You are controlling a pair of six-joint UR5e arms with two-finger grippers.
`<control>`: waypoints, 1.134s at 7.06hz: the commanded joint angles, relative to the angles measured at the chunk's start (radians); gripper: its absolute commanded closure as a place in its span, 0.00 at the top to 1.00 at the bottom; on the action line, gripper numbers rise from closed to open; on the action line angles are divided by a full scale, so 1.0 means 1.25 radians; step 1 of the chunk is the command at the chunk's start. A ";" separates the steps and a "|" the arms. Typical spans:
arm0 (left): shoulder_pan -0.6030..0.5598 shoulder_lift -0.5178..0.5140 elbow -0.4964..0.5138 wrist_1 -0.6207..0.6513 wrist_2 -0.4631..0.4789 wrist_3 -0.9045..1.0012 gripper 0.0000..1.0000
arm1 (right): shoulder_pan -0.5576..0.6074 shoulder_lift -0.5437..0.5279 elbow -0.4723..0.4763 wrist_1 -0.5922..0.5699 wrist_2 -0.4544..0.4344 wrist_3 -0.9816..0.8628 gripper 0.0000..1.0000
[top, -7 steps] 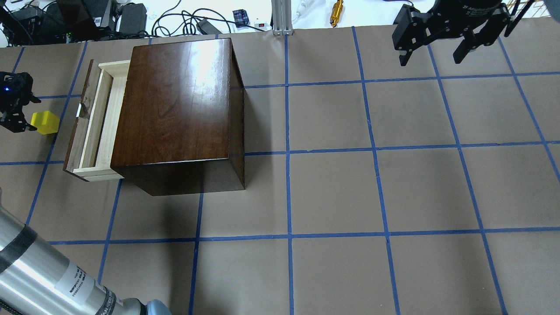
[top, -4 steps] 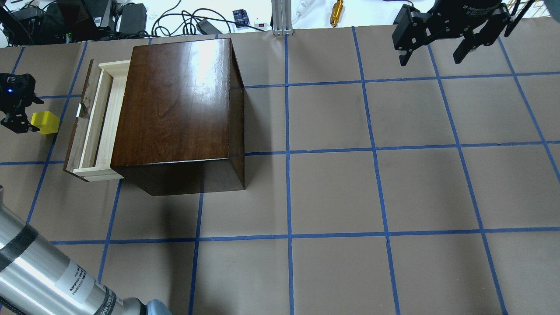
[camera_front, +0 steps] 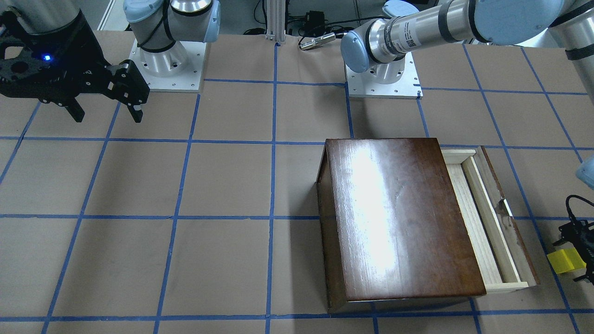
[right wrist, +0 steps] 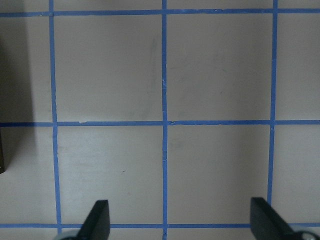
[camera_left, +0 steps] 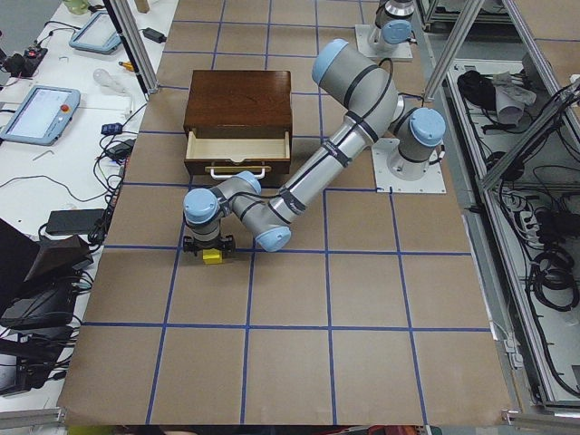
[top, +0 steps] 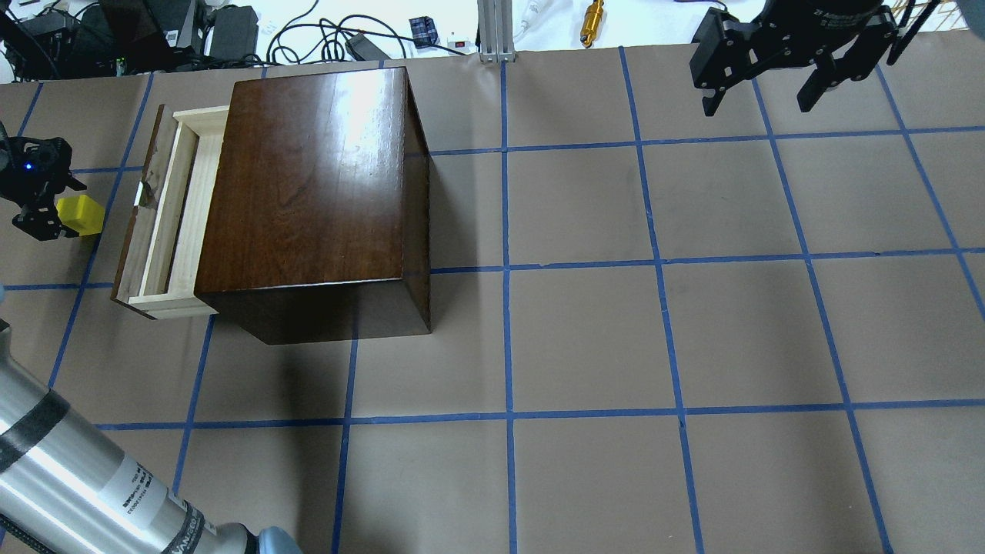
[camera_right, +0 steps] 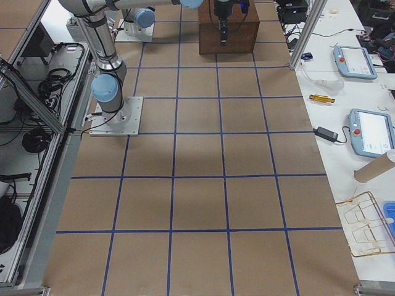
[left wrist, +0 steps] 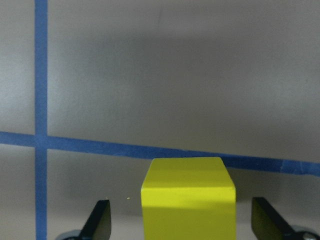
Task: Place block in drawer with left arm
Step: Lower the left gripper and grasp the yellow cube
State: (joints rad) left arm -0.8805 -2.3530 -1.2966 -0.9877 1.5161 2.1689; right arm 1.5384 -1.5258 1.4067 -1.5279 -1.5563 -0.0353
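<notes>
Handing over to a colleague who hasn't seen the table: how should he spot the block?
Find the glossy dark-brown cabinet, its pale-wood drawer pulled open. On the table just outside the drawer's front sits the block, flanked by the open left gripper. It is a small cube, the only bright yellow thing nearby.

I see a post (top: 496, 31) at the desk's (top: 585, 338) far edge, a brass tool (top: 592, 21) just right of it and cables (top: 308, 32) to its left.
</notes>
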 commanded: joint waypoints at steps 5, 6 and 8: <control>0.000 -0.007 0.001 -0.001 -0.002 0.000 0.21 | -0.001 0.001 0.000 0.000 0.001 0.000 1.00; 0.000 -0.005 0.003 -0.001 0.000 0.000 0.07 | -0.001 0.001 0.000 0.000 0.001 0.000 1.00; 0.000 0.015 0.004 -0.018 0.002 0.000 0.00 | 0.000 0.001 0.000 0.000 0.001 0.000 1.00</control>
State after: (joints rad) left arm -0.8805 -2.3505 -1.2930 -0.9972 1.5168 2.1690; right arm 1.5379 -1.5248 1.4067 -1.5279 -1.5555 -0.0353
